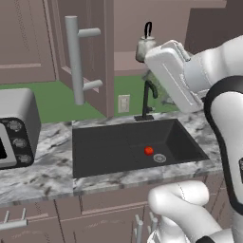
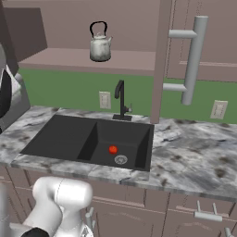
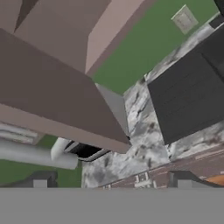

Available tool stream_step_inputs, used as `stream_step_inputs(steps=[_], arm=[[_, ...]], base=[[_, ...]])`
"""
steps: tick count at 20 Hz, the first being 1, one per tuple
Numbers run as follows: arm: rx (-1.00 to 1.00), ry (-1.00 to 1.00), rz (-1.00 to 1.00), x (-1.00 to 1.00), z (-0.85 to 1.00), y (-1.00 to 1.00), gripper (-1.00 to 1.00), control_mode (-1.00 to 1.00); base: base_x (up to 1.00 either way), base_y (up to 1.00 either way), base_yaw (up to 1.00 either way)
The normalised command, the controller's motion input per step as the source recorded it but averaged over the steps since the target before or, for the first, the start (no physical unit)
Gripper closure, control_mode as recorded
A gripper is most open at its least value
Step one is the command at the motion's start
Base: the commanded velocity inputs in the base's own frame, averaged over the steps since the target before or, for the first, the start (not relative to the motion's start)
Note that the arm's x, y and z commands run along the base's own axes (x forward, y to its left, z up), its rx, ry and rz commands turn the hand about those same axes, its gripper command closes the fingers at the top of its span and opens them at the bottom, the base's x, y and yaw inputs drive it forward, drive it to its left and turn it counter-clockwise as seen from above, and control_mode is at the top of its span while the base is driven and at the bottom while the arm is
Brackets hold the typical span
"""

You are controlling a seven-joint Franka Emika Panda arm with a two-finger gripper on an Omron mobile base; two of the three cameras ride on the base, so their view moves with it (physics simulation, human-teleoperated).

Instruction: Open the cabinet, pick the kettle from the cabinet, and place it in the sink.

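Small squat silvery-white kettle with thin black arched handle [image 2: 100, 47] sits upright on the open shelf of the wide mauve-brown wall cabinet [image 2: 83, 59], well above the thin black gooseneck faucet [image 2: 121, 99]. In the left base view we see the kettle [image 1: 144, 46] just left of the arm's white forearm and partly cut off by it.

Both cabinet doors stand swung out, each with its long grey bar handle: one [image 1: 75, 59] on the left, one [image 2: 193, 59] on the right. So we judge the opening done and the pick next.

Below is the large dark charcoal sink [image 2: 69, 139], set in the grey marbled counter [image 2: 194, 162], with a small red ball [image 2: 113, 149] by the round metal drain [image 2: 121, 159]. A silver toaster oven [image 1: 16, 126] stands at far left on the counter.

The gripper [image 3: 111, 183] has its two dark tips well apart, nothing between them. The hand view looks past the left door's edge at counter and sink, not at the kettle.

To do the pick well, we'd turn the hand toward the shelf and come in level between the doors. We'd close on the kettle body or the handle arch and keep clear of the faucet. Risk: nudging the kettle back on the shelf, or clipping a door edge.
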Motion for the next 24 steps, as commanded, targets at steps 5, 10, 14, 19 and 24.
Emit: stream_step_inputs(steps=[5, 10, 14, 19, 24], arm=[[0.28, 0.07, 0.16, 0.44, 0.00, -0.22, -1.00, -1.00], [0.23, 0.02, 0.17, 0.53, -0.07, 0.13, -1.00, -1.00], [0.13, 0.02, 0.13, 0.58, -0.13, 0.36, -1.00, -1.00], [0.11, 0.00, 0.16, 0.56, -0.09, 0.37, -1.00, -1.00], [0.01, 0.00, 0.16, 0.34, -0.06, 0.58, -1.00, -1.00]], base=[[0.00, 0.00, 0.00], [0.00, 0.00, 0.00], [0.00, 0.00, 0.00], [0.00, 0.00, 0.00], [0.00, 0.00, 0.00]])
